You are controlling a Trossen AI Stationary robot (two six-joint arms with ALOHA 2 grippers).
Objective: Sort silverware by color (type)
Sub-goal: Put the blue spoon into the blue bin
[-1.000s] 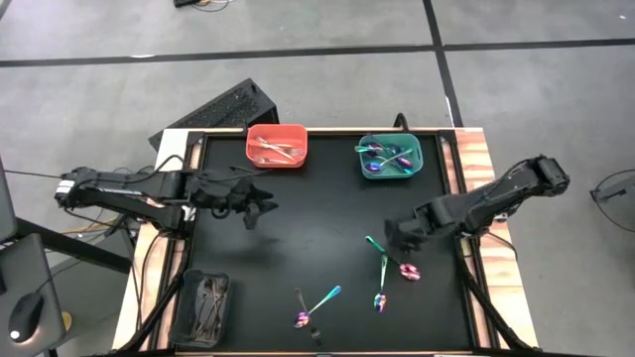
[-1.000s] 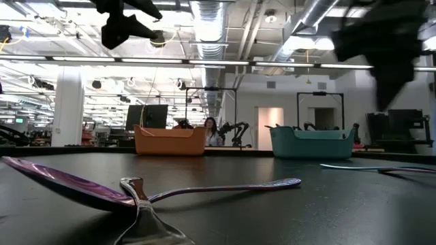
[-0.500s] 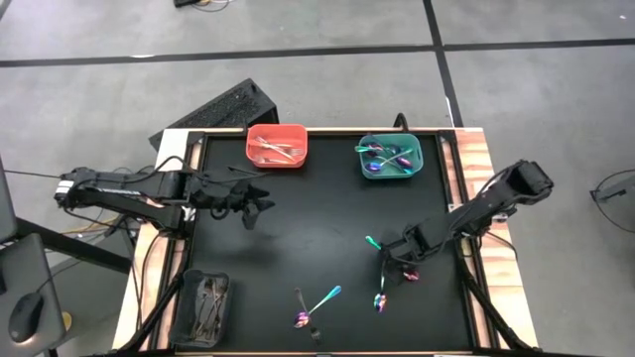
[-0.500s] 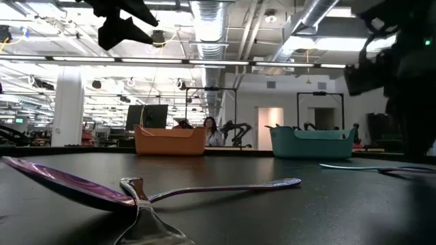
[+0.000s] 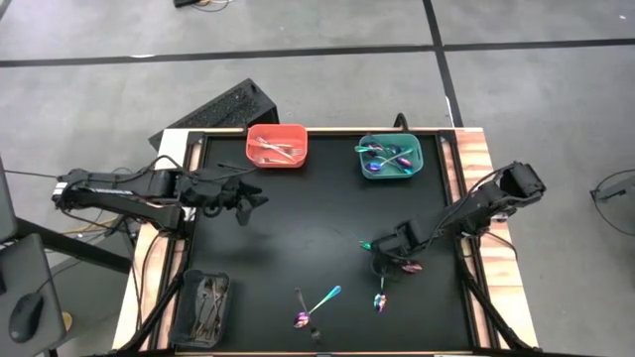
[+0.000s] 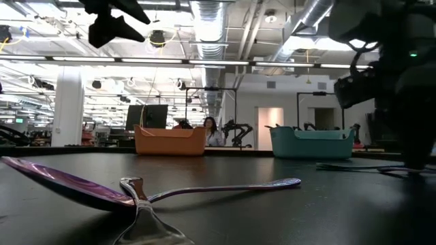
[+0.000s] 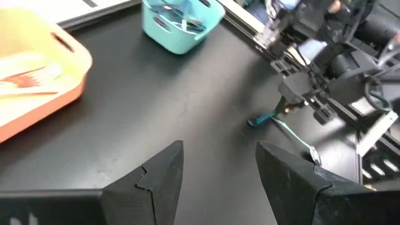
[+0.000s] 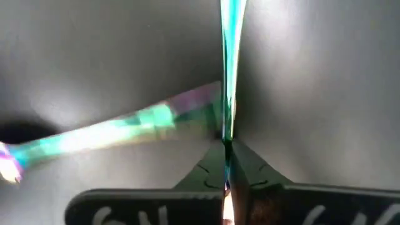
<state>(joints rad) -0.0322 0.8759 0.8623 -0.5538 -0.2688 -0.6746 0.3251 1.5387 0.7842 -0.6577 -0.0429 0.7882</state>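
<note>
I see even overhead light; ceiling lamps [image 6: 208, 13] glare in low view upper centre, foreground spoon [image 6: 61, 182] soft, right wrist view blurry.

black bin [image 5: 201, 306] contents: too small | right gripper [image 6: 409, 102]: blurred, edge-cut

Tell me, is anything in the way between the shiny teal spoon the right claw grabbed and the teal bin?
Nothing visible blocks it. The right gripper is shut on the iridescent teal-handled piece of silverware, and only bare black table lies between it and the teal rectangular bin. The left gripper waits open, far off to the side.
</note>
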